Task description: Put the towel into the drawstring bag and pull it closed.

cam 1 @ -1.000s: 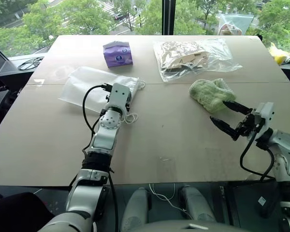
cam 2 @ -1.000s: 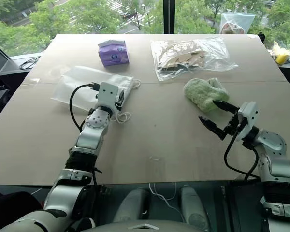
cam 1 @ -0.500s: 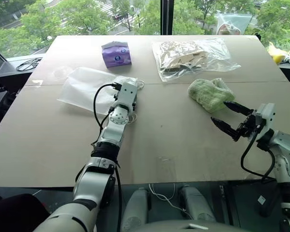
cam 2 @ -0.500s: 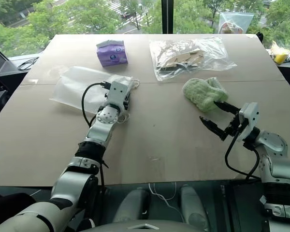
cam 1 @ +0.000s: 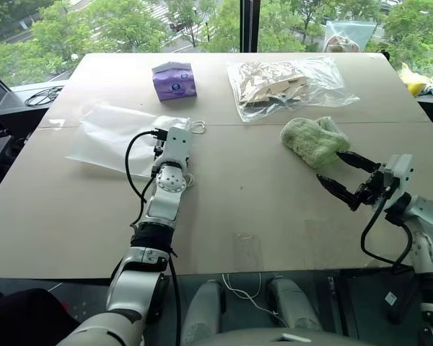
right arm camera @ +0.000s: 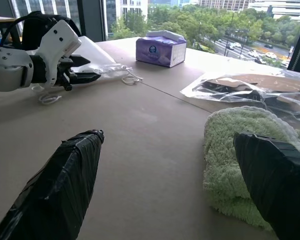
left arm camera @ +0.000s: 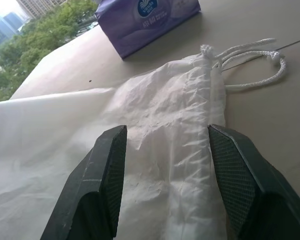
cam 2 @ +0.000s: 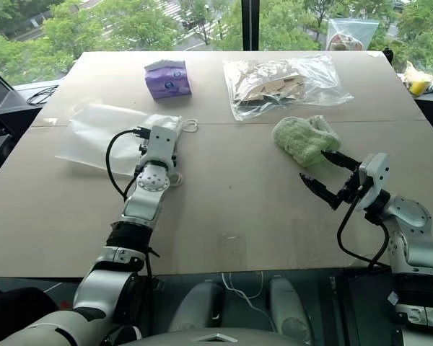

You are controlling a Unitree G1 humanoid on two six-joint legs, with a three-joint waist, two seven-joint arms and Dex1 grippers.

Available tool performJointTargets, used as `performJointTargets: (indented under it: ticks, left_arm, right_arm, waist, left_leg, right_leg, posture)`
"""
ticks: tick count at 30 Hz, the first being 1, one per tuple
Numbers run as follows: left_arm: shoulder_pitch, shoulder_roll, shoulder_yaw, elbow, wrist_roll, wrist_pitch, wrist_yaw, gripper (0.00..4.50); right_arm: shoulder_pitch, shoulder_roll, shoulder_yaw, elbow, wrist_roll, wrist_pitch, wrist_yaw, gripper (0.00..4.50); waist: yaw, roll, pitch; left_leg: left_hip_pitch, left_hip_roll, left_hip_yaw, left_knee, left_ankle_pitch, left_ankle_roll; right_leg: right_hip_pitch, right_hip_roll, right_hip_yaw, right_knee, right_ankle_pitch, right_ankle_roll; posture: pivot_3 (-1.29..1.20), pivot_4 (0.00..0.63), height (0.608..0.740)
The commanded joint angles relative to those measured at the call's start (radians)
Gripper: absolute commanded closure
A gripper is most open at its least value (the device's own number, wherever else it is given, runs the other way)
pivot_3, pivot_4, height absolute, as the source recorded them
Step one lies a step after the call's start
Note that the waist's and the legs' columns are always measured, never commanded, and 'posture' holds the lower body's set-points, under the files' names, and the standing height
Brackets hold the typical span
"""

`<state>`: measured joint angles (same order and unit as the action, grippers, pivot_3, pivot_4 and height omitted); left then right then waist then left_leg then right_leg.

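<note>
Left eye view: the drawstring bag (cam 1: pixel 115 133) has slid left with the left gripper (cam 1: pixel 171 137), 2 fingers half-spread over its puckered mouth, so positioning goes on. Left wrist view alone shows nothing pinched. At right, the towel (cam 1: pixel 314 140) lies unpacked; the right gripper (cam 1: pixel 339 173) waits wide, no finger touching it.

High-rise room: window (cam 1: pixel 202 21), treetops below.
</note>
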<state>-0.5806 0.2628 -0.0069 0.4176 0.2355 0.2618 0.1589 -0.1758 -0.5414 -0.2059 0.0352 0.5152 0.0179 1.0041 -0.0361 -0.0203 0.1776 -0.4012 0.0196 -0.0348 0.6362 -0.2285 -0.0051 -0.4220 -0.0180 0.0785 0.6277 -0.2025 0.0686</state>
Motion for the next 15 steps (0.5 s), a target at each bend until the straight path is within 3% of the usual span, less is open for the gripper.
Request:
performJointTargets:
  ticks: [1,7,10,11,12,15]
  left_arm:
    - [0.013,0.007,0.027,-0.042,-0.004,0.047,0.003,1.89]
    - [0.024,-0.008,0.078,-0.03,-0.037,0.089,0.024,1.89]
    - [0.028,0.002,0.09,-0.027,-0.037,0.081,0.037,2.62]
    - [0.028,0.005,0.092,-0.025,-0.037,0.079,0.039,3.01]
    - [0.027,0.006,0.093,-0.019,-0.037,0.076,0.04,3.7]
    - [0.027,0.008,0.082,-0.012,-0.026,0.057,0.039,4.48]
  right_arm:
    - [-0.007,-0.012,-0.023,-0.034,0.013,-0.009,0.002,0.0]
    - [0.001,-0.01,-0.024,-0.038,0.012,-0.012,-0.001,0.0]
    - [0.001,-0.01,-0.026,-0.038,0.012,-0.013,-0.004,0.0]
    - [0.0,-0.01,-0.026,-0.038,0.012,-0.013,-0.005,0.0]
    - [0.001,-0.01,-0.026,-0.039,0.011,-0.014,-0.006,0.0]
    - [0.003,-0.011,-0.027,-0.041,0.011,-0.013,-0.008,0.0]
  waist:
    - [0.0,0.0,0.0]
    - [-0.006,0.0,0.0]
    - [-0.008,0.0,0.0]
    - [-0.006,0.001,-0.001]
    - [-0.006,0.001,-0.001]
    - [-0.003,0.001,-0.001]
  left_leg:
    - [0.0,0.0,0.0,0.0,0.0,0.0]
    - [0.004,0.0,0.0,0.0,0.0,0.0]
    - [0.004,0.0,0.0,0.0,0.0,0.0]
    - [0.004,0.0,0.0,0.0,0.0,0.0]
    - [0.005,0.0,0.0,0.001,0.0,0.0]
    - [0.005,0.0,0.0,0.003,0.0,0.0]
  right_leg:
    - [0.0,0.0,0.0,0.0,0.0,0.0]
    - [0.003,0.0,0.0,0.001,0.0,0.0]
    - [0.003,0.0,0.0,0.002,0.0,0.0]
    - [0.003,0.0,0.0,0.002,0.0,0.0]
    - [0.003,0.0,0.0,0.004,0.0,0.0]
    - [0.003,0.0,0.0,0.006,0.0,0.0]
  posture:
    - [0.0,0.15,0.74]
    - [0.0,0.15,0.74]
    - [0.0,0.15,0.74]
    - [0.0,0.15,0.74]
    - [0.0,0.15,0.74]
    - [0.0,0.15,0.74]
